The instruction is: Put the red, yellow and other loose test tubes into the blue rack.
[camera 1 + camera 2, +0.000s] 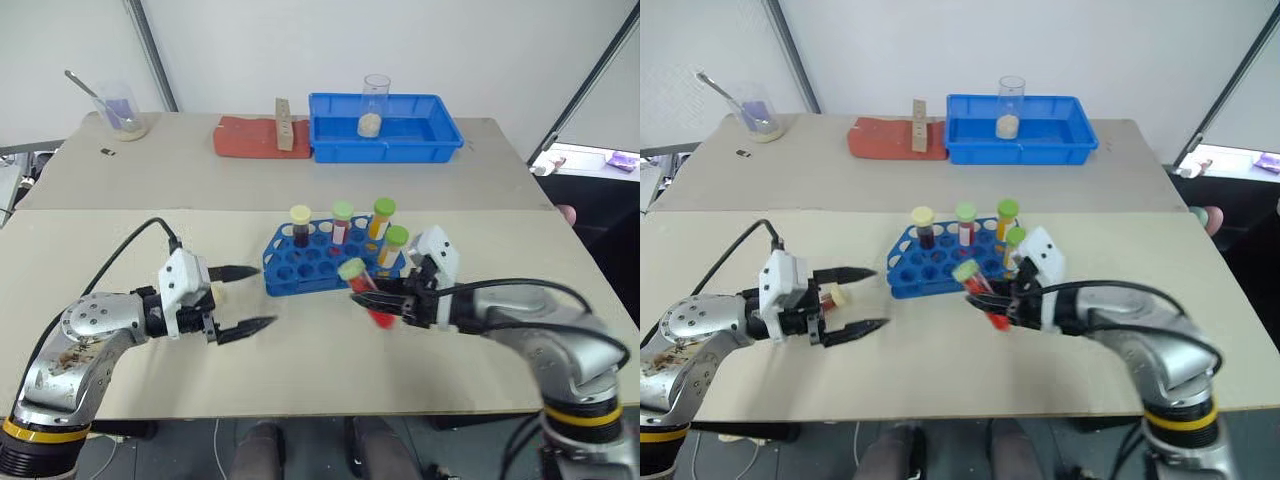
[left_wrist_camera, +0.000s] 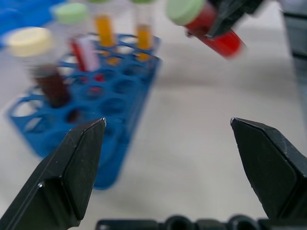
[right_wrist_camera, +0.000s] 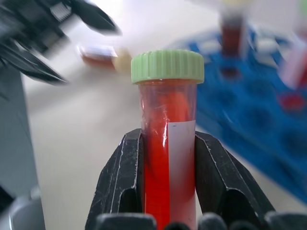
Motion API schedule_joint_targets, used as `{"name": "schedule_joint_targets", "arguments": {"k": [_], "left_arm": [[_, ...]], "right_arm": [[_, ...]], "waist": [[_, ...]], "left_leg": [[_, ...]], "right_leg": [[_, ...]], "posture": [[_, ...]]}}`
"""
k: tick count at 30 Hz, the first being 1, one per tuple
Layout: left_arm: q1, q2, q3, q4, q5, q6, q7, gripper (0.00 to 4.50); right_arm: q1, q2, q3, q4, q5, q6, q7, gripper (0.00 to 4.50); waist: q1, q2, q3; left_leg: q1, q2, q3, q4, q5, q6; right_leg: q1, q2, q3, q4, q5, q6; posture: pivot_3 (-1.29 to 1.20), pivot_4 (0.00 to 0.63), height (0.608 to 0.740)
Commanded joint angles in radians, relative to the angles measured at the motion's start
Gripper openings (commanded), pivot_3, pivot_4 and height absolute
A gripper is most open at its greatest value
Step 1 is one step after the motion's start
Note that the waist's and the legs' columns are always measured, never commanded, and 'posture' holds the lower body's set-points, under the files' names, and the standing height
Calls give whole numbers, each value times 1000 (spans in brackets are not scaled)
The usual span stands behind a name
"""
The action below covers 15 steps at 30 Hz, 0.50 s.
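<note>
The blue rack (image 1: 300, 272) stands mid-table with several capped tubes upright in its far holes, among them a yellow-capped dark one (image 1: 300, 226) and a green-capped orange one (image 1: 382, 218). My right gripper (image 1: 376, 300) is shut on a green-capped red test tube (image 1: 360, 283), held tilted well above the table at the rack's near right corner; the tube (image 3: 168, 143) sits between both fingers. To the rack's left, my left gripper (image 1: 246, 298) is open and holds nothing. A loose dark-red tube with a cream cap (image 1: 830, 296) lies on the table beside the left gripper.
At the back stands a blue tray (image 1: 385, 150) with a glass beaker (image 1: 376, 104) in it. Left of it lie a red pad (image 1: 240, 138) and a wooden block (image 1: 284, 126). A beaker with a spoon (image 1: 121, 110) sits far left.
</note>
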<state>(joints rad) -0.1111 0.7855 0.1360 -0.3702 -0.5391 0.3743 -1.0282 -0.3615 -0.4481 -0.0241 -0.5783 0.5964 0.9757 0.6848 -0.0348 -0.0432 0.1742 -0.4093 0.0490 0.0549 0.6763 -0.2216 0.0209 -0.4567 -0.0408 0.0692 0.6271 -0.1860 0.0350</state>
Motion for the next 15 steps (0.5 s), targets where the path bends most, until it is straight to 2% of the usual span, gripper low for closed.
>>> {"name": "schedule_joint_targets", "arguments": {"k": [1, 8, 15], "left_arm": [[-12, -3, 2, -19, -12, -7, -5, 4500], [-49, -23, -40, -46, -20, 14, 3, 4500], [-64, -36, -58, -71, -29, 38, 23, 4500]], "right_arm": [[-16, 126, 23, 28, -84, -236, -95, 1023], [7, 306, 80, 232, -251, -611, -187, 1022], [13, 377, 130, 398, -364, -832, -235, 1022]], "waist": [[-4, 0, 0], [-6, 0, 0], [-10, 0, 0]], "left_leg": [[0, 0, 0, 0, 0, 0], [1, 0, 0, -1, 0, 0], [1, 0, 0, -2, 0, 0]], "right_leg": [[0, 0, 0, 0, 0, 0], [0, 0, -1, 1, 1, -1], [0, 0, 0, 2, 1, -1]], "posture": [[0, 150, 740], [0, 150, 740], [0, 150, 740]]}}
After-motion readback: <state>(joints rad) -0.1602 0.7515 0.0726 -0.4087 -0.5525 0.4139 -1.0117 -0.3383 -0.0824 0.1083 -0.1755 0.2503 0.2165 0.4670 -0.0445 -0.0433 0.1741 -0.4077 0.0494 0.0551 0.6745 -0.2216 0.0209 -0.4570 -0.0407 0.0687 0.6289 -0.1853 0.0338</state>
